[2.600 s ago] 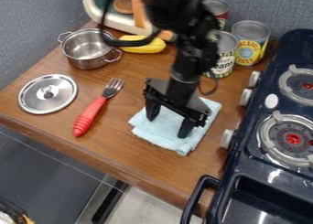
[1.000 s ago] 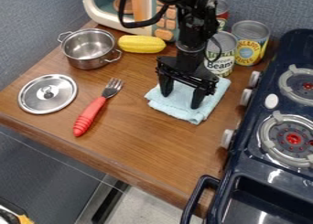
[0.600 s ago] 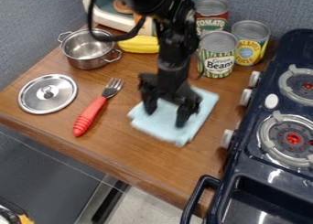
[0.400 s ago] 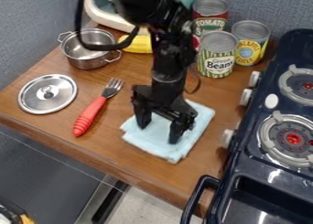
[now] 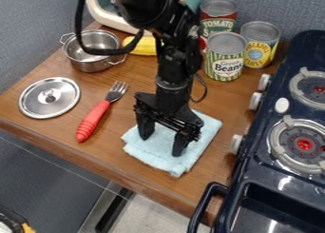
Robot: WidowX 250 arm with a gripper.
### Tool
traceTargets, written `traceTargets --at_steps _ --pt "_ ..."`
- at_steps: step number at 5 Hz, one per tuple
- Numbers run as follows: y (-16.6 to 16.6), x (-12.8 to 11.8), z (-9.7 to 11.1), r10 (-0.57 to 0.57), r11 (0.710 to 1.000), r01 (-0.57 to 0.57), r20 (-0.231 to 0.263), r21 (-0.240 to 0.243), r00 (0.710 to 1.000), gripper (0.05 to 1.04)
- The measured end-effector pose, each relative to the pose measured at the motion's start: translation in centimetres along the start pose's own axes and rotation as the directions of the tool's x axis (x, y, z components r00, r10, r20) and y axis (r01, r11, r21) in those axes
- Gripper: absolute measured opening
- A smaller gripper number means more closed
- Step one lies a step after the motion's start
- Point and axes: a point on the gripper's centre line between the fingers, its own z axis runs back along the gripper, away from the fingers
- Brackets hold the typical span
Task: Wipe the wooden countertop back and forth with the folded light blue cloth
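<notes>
While end effector (image 5: 161, 145) touches cloth (image 5: 202, 138), fork (image 5: 94, 119), cans (image 5: 224, 64) sit near.

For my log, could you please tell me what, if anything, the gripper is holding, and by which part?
Nothing seems held: the gripper is open, its spread fingertips down on the blue cloth, no fold pinched between.

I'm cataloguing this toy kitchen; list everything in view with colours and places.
Cloth: one, light blue, under tool
Fork: one, silver, red handle, left of cloth
Pot lid: one, silver, left of fork
Pot: one, silver, behind lid
Corn cob: one, yellow, right of pot
Food cans: three, mixed colours, back right
Toy microwave: one, cream and teal, back
Stove: one, dark blue, right
Counter: one, brown, centre
Unidentified object: one, multicoloured, bottom-left corner
Robot arm: one, black, top centre
Tool: one, black, open, at cloth
</notes>
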Motion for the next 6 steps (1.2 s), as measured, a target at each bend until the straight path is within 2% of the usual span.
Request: traceTargets --at_steps 1,2,3,6 --pt "0.2 2.0 0.2 0.001 1.0 -0.001 -0.008 0.017 1.0 0.999" --pt "1.0 6.1 0.6 0.028 0.999 -0.029 0.059 0.017 0.998 0.998" --pt "1.3 7.6 0.9 0.031 0.999 -0.033 0.09 0.022 0.995 0.998" --pt "1.2 6.1 1.0 0.039 0.999 -0.04 0.103 0.016 0.994 0.998"
